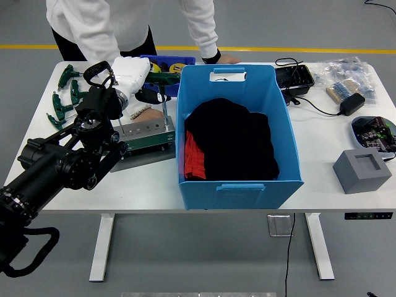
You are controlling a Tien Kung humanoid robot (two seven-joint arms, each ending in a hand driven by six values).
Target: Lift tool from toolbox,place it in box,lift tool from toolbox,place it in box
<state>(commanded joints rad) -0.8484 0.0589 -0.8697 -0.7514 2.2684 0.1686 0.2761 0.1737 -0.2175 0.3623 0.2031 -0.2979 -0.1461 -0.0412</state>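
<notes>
on the tabletop, left of centre, the left hand reaches over the blue toolbox at the far edge; its white fingers curl downward, but whether they grip a tool cannot be told. one blue box stands mid-table, its near wall close to the front edge, with dark and red cloth inside. one green metal block lies just left of the box, touching or nearly so. several green-handled tools lie near the left edge. bare room stays open along the front left and between the box and one grey foam block at the right. one black adapter sits near the far right. a person's hand rests at the far edge behind the box.
</notes>
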